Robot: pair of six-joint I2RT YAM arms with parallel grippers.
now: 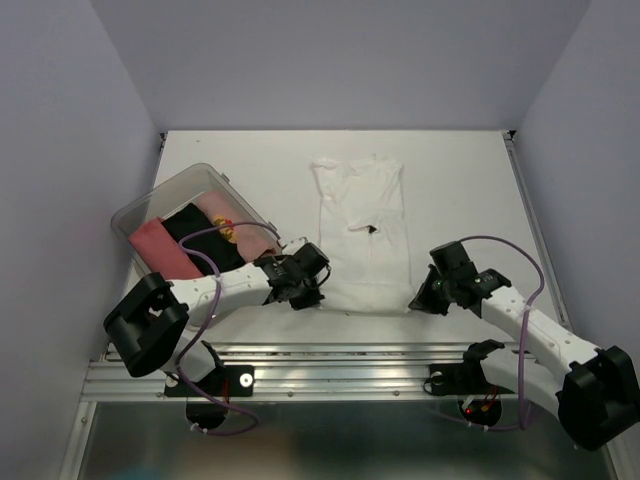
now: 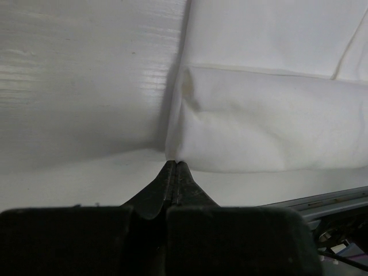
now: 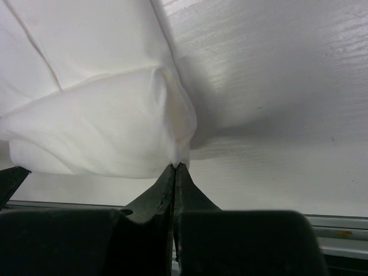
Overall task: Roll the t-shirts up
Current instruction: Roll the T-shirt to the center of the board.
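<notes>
The left end effector [image 1: 305, 291] and right end effector [image 1: 421, 298] pinch the lower-frame corners of the white t-shirt [image 1: 365, 225]. Rolling seems to be starting and needs matched upward turns.

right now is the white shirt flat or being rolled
Roll just begun: the white shirt lies mostly flat, near edge curled over, pinched by left gripper and right gripper.

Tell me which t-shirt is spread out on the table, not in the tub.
The white t-shirt: it lies spread on the table; the pink shirt and the black shirt sit in the clear tub.
</notes>
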